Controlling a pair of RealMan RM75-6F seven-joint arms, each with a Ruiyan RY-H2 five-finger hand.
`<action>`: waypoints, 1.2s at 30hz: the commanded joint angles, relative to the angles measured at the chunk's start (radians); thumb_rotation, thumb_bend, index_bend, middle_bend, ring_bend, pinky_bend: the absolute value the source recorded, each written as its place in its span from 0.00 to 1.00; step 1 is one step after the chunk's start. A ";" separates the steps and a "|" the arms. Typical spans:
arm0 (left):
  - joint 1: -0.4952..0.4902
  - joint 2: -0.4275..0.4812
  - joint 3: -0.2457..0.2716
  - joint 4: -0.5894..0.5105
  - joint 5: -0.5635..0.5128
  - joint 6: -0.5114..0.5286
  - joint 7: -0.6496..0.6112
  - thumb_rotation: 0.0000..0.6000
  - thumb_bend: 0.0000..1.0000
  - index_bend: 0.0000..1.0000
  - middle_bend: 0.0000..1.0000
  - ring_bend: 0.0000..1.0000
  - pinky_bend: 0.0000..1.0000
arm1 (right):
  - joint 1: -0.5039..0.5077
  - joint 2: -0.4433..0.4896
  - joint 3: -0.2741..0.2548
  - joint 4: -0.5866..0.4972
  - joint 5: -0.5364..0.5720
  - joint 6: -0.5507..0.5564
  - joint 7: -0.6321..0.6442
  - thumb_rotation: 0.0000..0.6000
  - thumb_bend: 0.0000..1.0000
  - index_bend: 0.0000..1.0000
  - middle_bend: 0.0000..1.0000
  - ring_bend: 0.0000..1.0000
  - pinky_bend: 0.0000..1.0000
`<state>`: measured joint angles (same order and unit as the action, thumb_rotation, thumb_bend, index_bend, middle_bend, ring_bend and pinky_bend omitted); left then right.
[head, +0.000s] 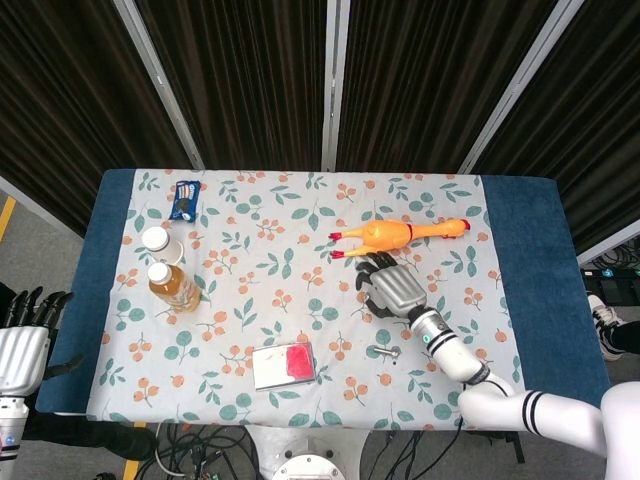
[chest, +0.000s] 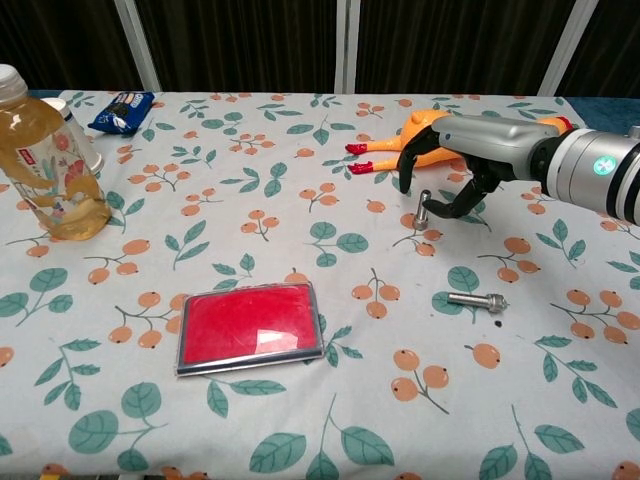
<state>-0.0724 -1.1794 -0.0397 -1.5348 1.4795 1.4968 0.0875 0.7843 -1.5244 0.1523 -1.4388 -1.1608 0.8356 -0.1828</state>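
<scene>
right hand (head: 392, 287) hovers just below the rubber chicken (head: 396, 233); a bolt (head: 383, 351) lies nearer the front edge.

A small silver bolt (chest: 421, 207) stands nearly upright, tilted slightly, between the open fingers of the right hand (chest: 455, 170) on the leaf-patterned tablecloth (chest: 250, 150). It sits just in front of an orange rubber chicken (chest: 430, 135).

a table (head: 545, 260) with a blue cover and a floral cloth (head: 290, 300) stands before dark pleated curtains (head: 250, 80) crossed by pale metal bars (head: 335, 80); grey floor (head: 40, 250), yellow line.
</scene>
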 joint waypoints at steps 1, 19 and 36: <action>-0.001 0.002 -0.001 -0.002 0.001 0.000 0.003 1.00 0.00 0.14 0.15 0.00 0.00 | -0.018 0.030 -0.012 -0.048 -0.056 0.061 -0.027 1.00 0.35 0.36 0.18 0.00 0.00; 0.012 0.016 0.009 -0.028 0.031 0.032 0.014 1.00 0.00 0.14 0.15 0.00 0.00 | -0.170 0.147 -0.212 -0.262 -0.358 0.250 -0.239 1.00 0.35 0.37 0.29 0.14 0.35; 0.026 0.010 0.019 -0.008 0.048 0.050 -0.018 1.00 0.00 0.14 0.15 0.00 0.00 | -0.170 0.042 -0.169 -0.253 -0.137 0.146 -0.435 1.00 0.35 0.39 0.25 0.16 0.35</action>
<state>-0.0461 -1.1693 -0.0204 -1.5429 1.5279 1.5468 0.0700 0.6103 -1.4755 -0.0195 -1.6941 -1.3062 0.9890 -0.6044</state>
